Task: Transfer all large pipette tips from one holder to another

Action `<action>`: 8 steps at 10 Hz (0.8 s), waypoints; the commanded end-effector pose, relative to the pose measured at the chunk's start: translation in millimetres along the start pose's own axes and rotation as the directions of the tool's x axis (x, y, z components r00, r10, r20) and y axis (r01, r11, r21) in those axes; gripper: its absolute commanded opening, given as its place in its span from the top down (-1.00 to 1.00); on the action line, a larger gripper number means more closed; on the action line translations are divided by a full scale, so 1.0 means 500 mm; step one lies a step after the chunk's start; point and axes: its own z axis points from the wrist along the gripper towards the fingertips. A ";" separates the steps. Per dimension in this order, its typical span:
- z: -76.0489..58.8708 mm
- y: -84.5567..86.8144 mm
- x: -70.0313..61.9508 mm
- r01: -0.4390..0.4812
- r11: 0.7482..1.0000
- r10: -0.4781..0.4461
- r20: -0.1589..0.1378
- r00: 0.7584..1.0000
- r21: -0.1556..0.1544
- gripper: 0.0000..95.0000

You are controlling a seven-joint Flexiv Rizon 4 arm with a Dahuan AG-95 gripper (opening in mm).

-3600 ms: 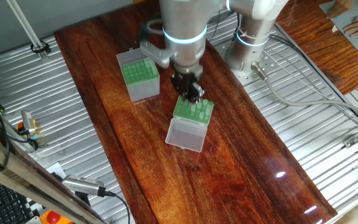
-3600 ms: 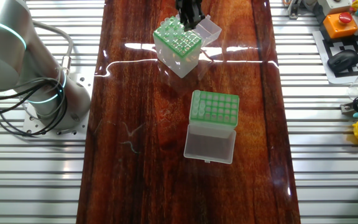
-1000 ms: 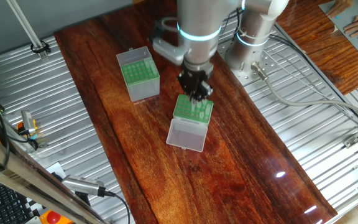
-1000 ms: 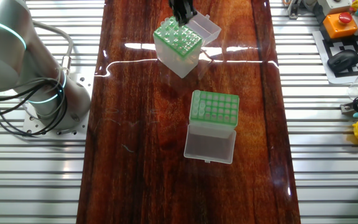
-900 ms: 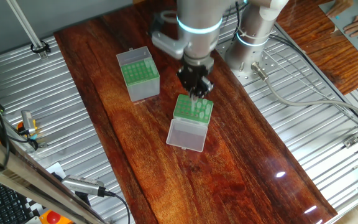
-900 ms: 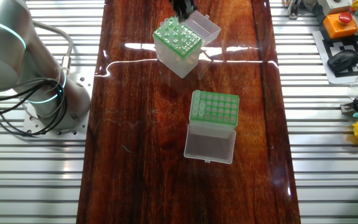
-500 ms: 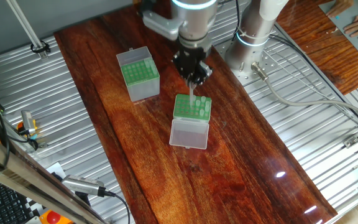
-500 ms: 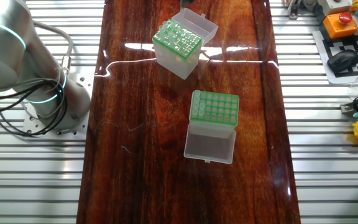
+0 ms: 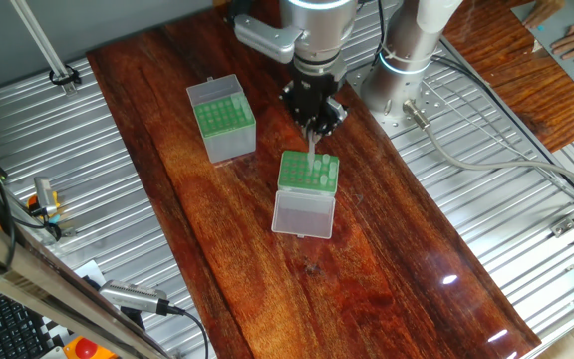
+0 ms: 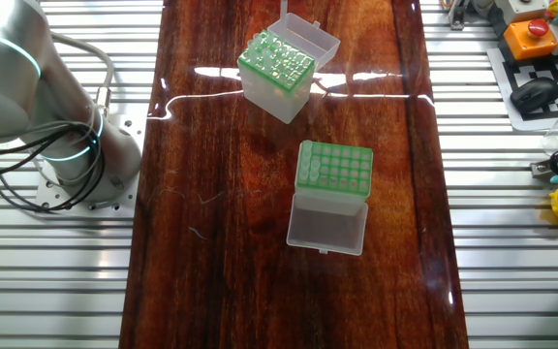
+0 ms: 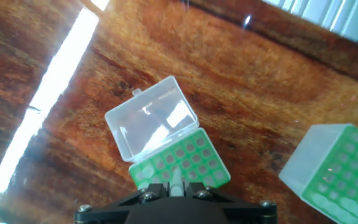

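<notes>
My gripper (image 9: 314,112) is shut on a large pipette tip (image 9: 313,152) that hangs point down just above the whitish box (image 9: 308,173). That box has a green rack, and its clear lid (image 9: 303,213) lies open in front. Several tips stand in its rack (image 10: 277,60). In the hand view the held tip (image 11: 176,182) sits between my fingers (image 11: 176,188), over the green rack (image 11: 182,163) and the clear lid (image 11: 151,124). The grey-sided box (image 9: 222,120) stands apart to the left; it also shows in the other fixed view (image 10: 333,167) and the hand view (image 11: 334,174). My gripper is out of the other fixed view.
The boxes stand on a dark wooden board (image 9: 387,269) flanked by ribbed metal table (image 9: 88,199). The arm's base (image 9: 407,60) stands behind the boxes. The grey box's whitish lid (image 10: 327,225) is open behind it.
My gripper has risen from the whitish box's rack with one tip held in it and left the other fixed view. The whitish box has turned slightly.
</notes>
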 end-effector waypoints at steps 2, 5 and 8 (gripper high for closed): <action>-0.001 -0.001 0.003 -0.023 1.000 0.023 0.014 1.000 0.018 1.00; -0.005 -0.055 0.010 0.107 0.994 -0.107 0.005 0.994 0.016 1.00; -0.002 -0.130 0.025 0.167 0.986 -0.167 -0.002 0.986 0.003 1.00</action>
